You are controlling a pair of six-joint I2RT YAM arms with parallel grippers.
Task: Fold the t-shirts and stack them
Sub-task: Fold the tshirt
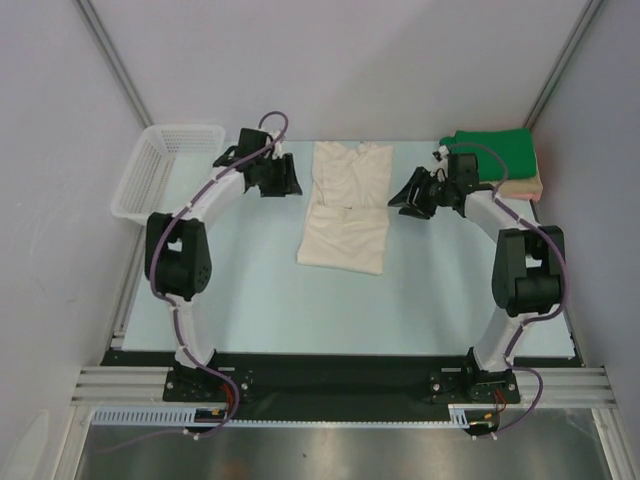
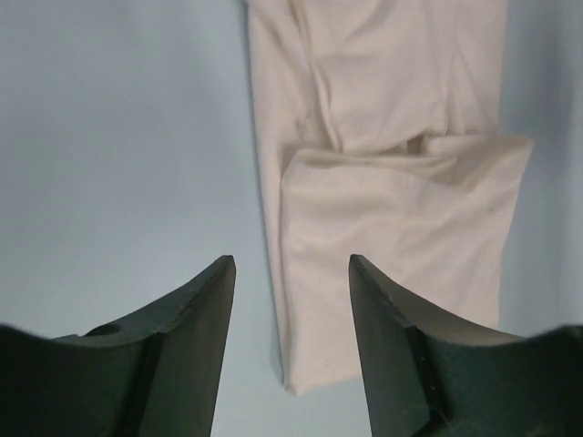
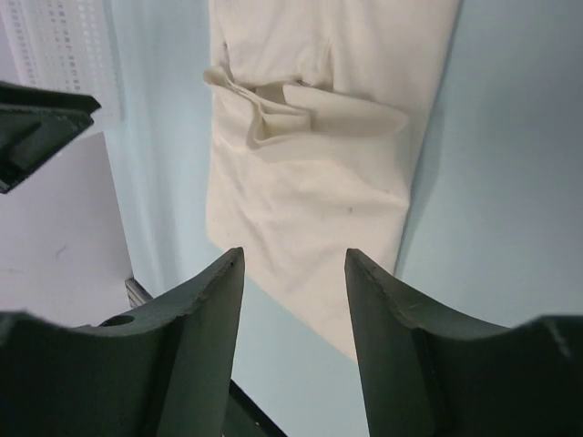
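1. Now, the cream-white t-shirt lies flat in the middle of the bench. It looks like a long strip running from far to near, and a fold line crosses it about halfway.
2. It lies between the two arms. I think that is so each arm can reach one side of it for the next fold.
3. The green t-shirt is folded and sits on top of the peach-tan t-shirt in the far right corner. That looks like the stack, so two shirts seem done and the cream one is left.
4. The left pincer is just beside the shirt's left edge, toward the far end. It is wide open and holds nothing.
5. The right pincer is just beside the shirt's right edge. It is wide open too, with nothing in it.
6. Both arms reach out from the near edge with their elbows bent outward. Their wrists turn inward, so the two pincers face each other across the shirt.
7. A white basket sits at the far left, well apart from the shirts.
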